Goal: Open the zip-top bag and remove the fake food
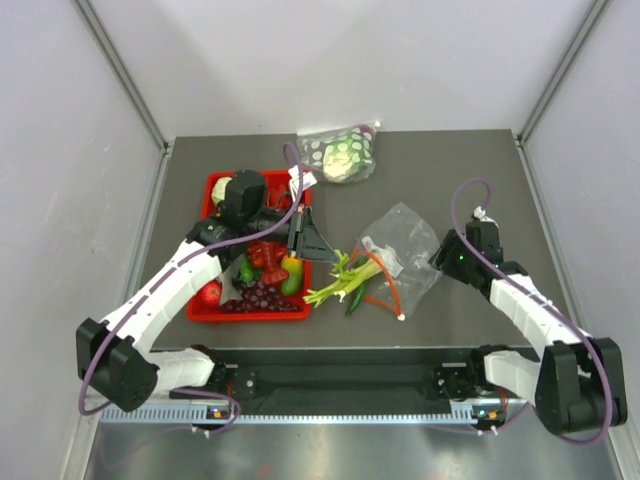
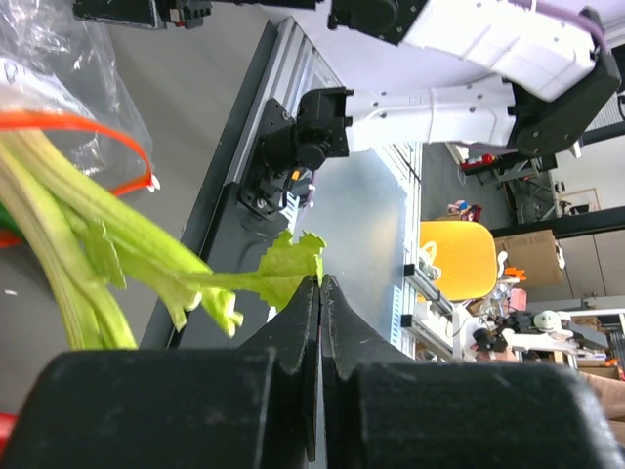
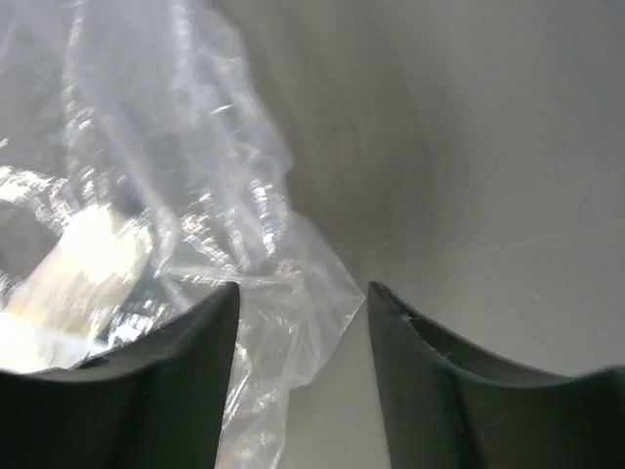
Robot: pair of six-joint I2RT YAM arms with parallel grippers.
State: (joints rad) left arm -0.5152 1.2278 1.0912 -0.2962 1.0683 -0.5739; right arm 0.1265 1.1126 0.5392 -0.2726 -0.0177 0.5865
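The clear zip-top bag (image 1: 405, 240) lies crumpled at mid table, its orange-red zip strip (image 1: 385, 293) curling at the near side and its white label (image 1: 383, 258) showing. The pale green celery bunch (image 1: 345, 283) sticks out of its mouth towards the left, beside a slim dark green piece (image 1: 357, 300). My left gripper (image 1: 330, 255) is shut on a celery leaf (image 2: 293, 264) at its tips (image 2: 320, 281). My right gripper (image 1: 440, 255) is open (image 3: 303, 288) at the bag's right edge, with a bag corner (image 3: 293, 283) between the fingers. No grey fish shows.
A red tray (image 1: 215, 185) at the left holds purple grapes (image 1: 262, 295) and other fake food, under my left arm. A dotted clear bag with a pale round head (image 1: 345, 155) lies at the back. The table's near rail (image 2: 264, 147) is close in front of the celery.
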